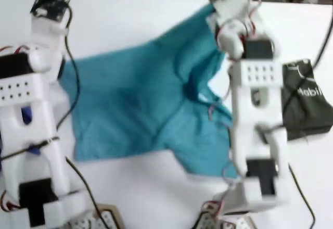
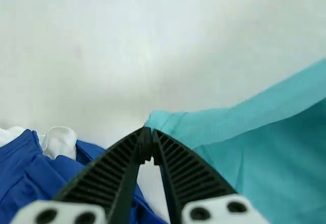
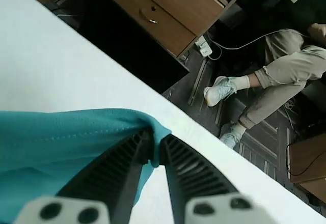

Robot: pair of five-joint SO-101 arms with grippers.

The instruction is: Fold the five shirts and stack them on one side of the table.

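A teal shirt [image 1: 135, 99] lies spread across the middle of the white table [image 1: 130, 26]. My right gripper [image 3: 153, 152] is shut on a corner of that teal shirt [image 3: 61, 142] near the table's far edge, and the cloth there is lifted toward the gripper [image 1: 214, 16] in the high view. My left gripper [image 2: 147, 145] is at the shirt's opposite side, its fingers closed together on the tip of the teal shirt's corner [image 2: 163, 122]. The rest of the shirt lies loosely wrinkled on the table.
A dark bag [image 1: 307, 104] sits at the table's right side beside the right arm. Blue cloth [image 2: 30, 178] and a bit of white cloth [image 2: 58, 140] lie by the left gripper. Beyond the far table edge stands a wooden drawer unit [image 3: 168, 5].
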